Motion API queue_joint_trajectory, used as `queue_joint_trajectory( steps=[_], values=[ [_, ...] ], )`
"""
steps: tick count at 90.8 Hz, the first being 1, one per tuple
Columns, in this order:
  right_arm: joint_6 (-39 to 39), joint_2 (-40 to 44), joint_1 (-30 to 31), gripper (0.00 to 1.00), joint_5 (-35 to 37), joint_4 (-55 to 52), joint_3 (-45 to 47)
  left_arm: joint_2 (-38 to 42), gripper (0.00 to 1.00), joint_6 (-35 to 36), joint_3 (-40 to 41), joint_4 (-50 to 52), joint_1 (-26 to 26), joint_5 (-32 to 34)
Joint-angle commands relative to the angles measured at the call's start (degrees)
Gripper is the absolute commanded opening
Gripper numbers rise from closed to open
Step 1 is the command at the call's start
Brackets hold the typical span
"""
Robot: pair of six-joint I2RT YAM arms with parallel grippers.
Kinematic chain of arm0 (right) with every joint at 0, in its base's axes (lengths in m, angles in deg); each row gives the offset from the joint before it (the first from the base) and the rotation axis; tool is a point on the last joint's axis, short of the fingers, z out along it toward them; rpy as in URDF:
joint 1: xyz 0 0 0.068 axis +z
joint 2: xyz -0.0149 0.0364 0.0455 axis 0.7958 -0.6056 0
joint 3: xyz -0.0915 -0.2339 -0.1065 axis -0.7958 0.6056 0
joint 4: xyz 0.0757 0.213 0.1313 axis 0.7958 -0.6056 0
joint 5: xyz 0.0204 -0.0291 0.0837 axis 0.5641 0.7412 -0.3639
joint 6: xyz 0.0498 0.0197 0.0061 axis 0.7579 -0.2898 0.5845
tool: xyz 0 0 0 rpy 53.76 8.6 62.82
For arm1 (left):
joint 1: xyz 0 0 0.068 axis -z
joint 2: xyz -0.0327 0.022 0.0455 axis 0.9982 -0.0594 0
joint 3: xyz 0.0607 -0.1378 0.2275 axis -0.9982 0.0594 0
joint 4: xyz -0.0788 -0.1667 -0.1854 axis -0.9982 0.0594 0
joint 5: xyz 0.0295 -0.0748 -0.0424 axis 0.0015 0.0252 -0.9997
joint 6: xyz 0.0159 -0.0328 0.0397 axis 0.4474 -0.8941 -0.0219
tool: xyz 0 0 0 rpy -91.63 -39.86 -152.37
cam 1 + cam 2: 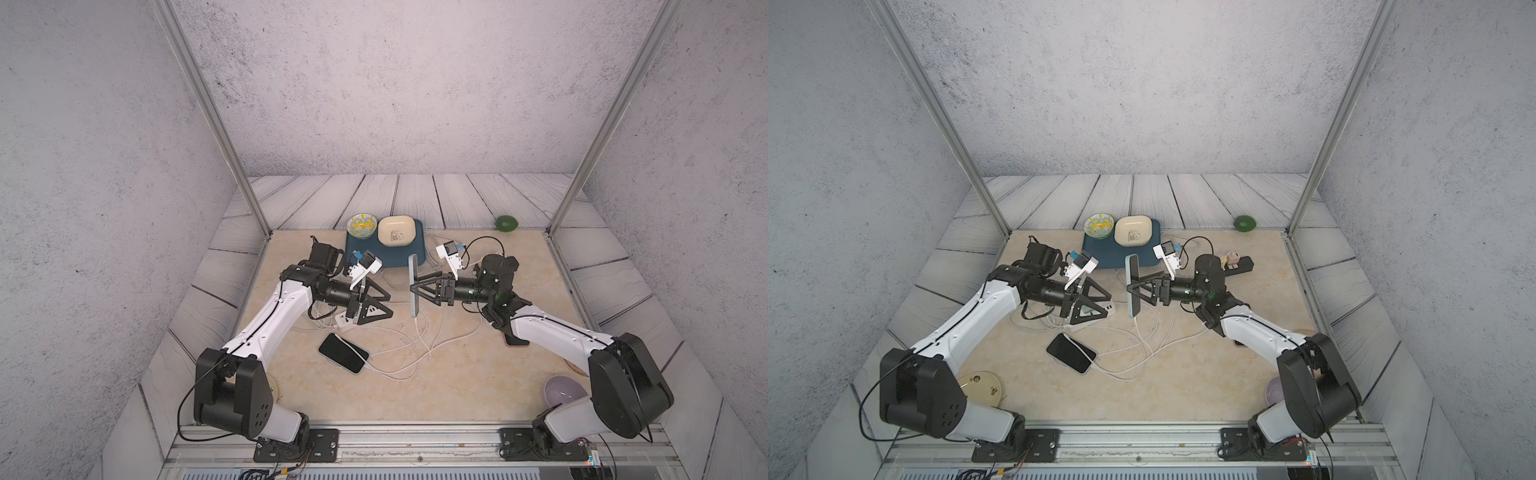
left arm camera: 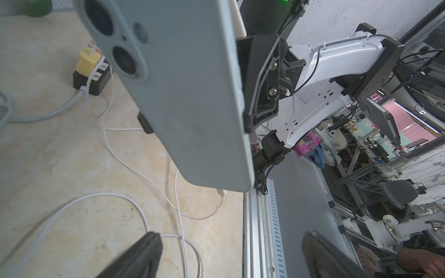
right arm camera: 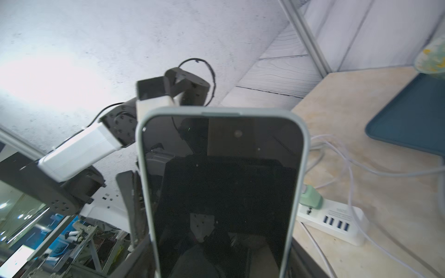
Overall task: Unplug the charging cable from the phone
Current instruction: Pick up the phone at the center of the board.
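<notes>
Right pincer (image 1: 419,291) clenched on the phone (image 1: 412,266) by its edges, upright above the bench (image 1: 457,382). Port end is down, so the cable (image 1: 417,332) hangs clear, still plugged. Left pincer (image 1: 389,306) released alongside, apparently placed to take the phone.

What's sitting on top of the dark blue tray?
A little bowl with yellow bits and a cream dish with a panda picture sit on the tray. The tray's near edge is partly hidden behind the phone held up.
</notes>
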State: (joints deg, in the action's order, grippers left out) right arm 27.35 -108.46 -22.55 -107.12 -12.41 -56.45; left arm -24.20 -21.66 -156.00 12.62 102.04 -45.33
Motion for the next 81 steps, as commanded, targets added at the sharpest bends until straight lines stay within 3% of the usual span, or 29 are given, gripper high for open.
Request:
queue_joint_trajectory(
  steps=[1,25,81],
  values=[
    [4.3,-1.4,1.2,0.51,-4.3,11.7,-0.9,-0.7,0.98,-0.8,-0.1,-0.6,0.1,-1.6],
    [7.2,-5.0,4.0,0.49,-5.3,18.1,-2.6,-0.5,0.98,0.5,-0.2,0.5,1.2,-2.4],
    [-3.6,-3.9,8.7,0.40,1.1,8.5,-4.8,-0.7,0.98,2.9,-0.1,2.7,2.4,-2.7]
  ],
)
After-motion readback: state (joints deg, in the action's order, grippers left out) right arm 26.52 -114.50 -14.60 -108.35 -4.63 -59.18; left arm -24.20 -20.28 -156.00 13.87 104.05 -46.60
